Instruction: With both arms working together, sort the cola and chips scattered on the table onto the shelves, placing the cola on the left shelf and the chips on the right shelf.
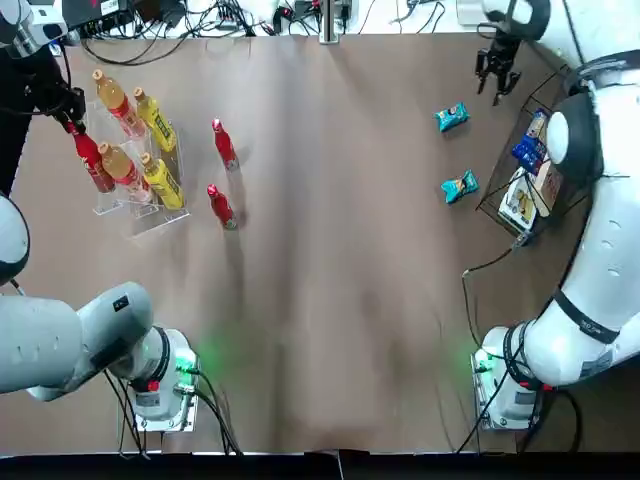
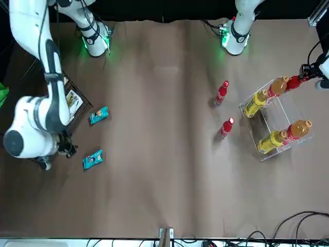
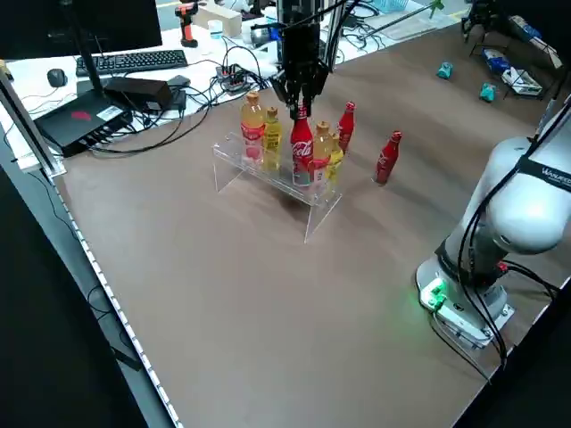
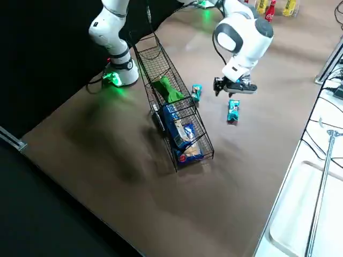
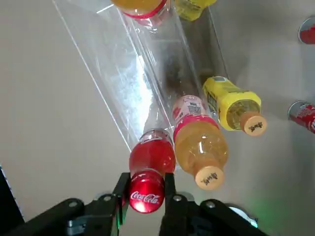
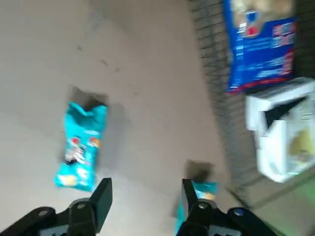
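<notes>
Green packet (image 4: pixel 168 90) in rack (image 4: pixel 202 128), right side view, hidden from overhead.

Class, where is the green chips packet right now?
In the right side view, the green packet lies inside the black wire basket rack, beside the blue packs.

A brown tabletop (image 3: pixel 268 303) adjoins a white desk (image 3: pixel 196 53) bearing a black keyboard (image 3: pixel 134 61) and monitor (image 3: pixel 80 22).
</notes>
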